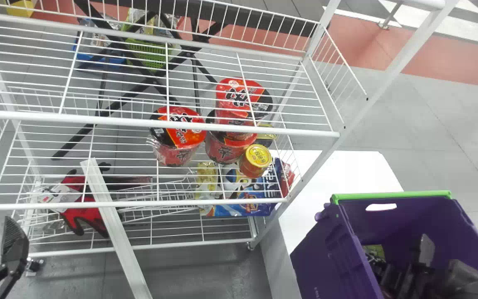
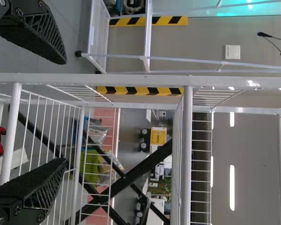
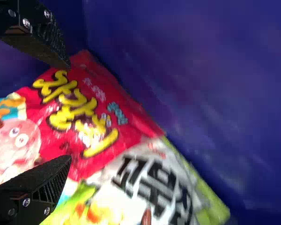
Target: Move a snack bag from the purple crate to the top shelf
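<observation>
Purple crate point(image 1: 326, 253) on white table point(image 1: 330, 176), red tubs point(image 1: 179, 139) on wire shelf point(image 1: 172, 203)

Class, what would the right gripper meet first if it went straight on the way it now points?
The right gripper would probably meet the red snack bag inside the purple crate, though the gap's depth is unclear.

The head view looks forward and down on the rack point(image 1: 139, 203) and purple crate point(image 1: 326, 257), the left wrist view faces through that rack nearby, and the right peers closely into that crate.
</observation>
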`<control>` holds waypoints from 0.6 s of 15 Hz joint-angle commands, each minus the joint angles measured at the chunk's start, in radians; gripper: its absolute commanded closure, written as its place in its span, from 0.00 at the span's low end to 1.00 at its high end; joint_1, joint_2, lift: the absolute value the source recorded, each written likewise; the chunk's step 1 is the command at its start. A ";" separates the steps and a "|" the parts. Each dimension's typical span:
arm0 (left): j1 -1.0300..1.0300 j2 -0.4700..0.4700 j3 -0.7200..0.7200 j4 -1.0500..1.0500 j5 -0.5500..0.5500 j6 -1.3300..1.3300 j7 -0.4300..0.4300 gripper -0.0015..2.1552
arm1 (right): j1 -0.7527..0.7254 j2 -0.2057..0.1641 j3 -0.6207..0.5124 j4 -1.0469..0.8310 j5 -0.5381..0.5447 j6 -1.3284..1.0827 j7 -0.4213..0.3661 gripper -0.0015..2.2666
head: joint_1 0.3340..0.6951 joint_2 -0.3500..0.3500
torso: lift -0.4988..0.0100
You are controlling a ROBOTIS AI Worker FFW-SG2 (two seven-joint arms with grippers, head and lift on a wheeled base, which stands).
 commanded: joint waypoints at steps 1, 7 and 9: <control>0.003 0.000 0.000 -0.002 -0.001 -0.003 0.000 0.03 | -0.002 0.000 0.034 0.041 0.013 -0.059 -0.001 0.07 | 1.00 0.00 | 0.09; 0.007 0.008 -0.002 -0.005 -0.001 -0.003 0.000 0.03 | -0.008 -0.004 0.063 0.081 0.062 -0.115 0.047 0.22 | 1.00 0.00 | 0.09; 0.011 0.012 -0.002 -0.005 0.001 -0.009 0.002 0.03 | -0.008 -0.007 0.063 0.081 0.065 -0.115 0.071 0.45 | 1.00 0.00 | 0.09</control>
